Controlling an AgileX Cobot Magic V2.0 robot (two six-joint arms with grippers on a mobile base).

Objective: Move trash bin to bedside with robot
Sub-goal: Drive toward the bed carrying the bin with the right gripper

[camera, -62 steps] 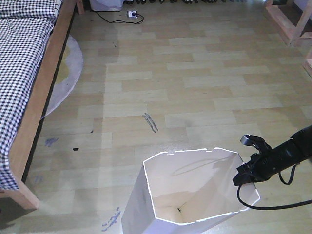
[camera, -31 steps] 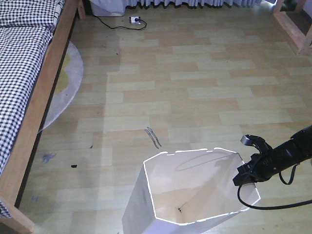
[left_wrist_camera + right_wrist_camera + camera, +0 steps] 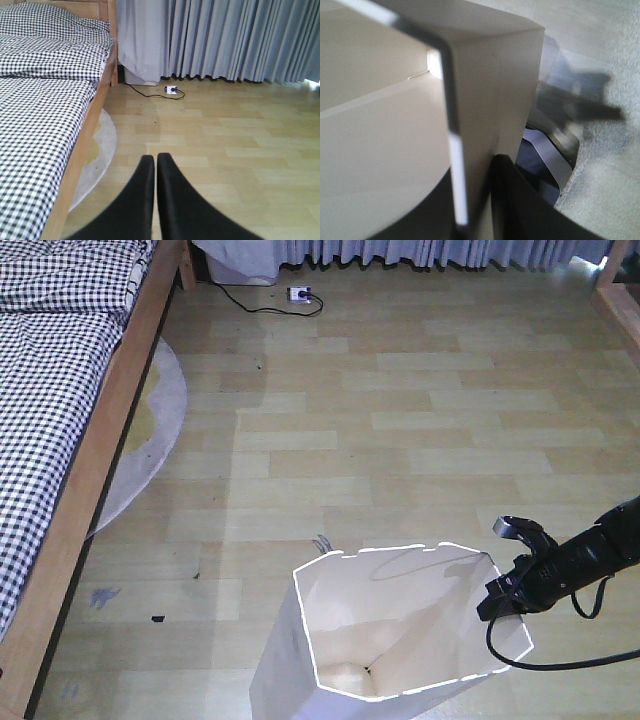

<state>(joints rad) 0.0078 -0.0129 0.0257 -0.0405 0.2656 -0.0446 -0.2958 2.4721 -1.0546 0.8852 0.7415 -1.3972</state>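
Note:
The white trash bin [image 3: 390, 640] stands at the bottom centre of the front view, its notched rim facing up, empty inside. My right gripper [image 3: 500, 608] on a slim black arm is shut on the bin's right rim; the right wrist view shows the bin's wall [image 3: 485, 85] pinched between the two black fingers [image 3: 520, 205]. The bed [image 3: 60, 390] with checked bedding and a light wooden frame runs along the left side, apart from the bin. My left gripper [image 3: 155, 160] is shut and empty, pointing over the floor next to the bed [image 3: 45, 100].
A round grey rug [image 3: 150, 430] lies half under the bed. A white power strip with a black cable [image 3: 298, 294] lies by grey curtains [image 3: 230, 40] at the far wall. A wooden post [image 3: 612, 285] stands at the far right. Dark marks [image 3: 105, 595] dot the floor.
The whole view has shifted forward and left: the floor and bed have slid down and right in the frame, and the curtains have come into view. The bin and right gripper keep their place.

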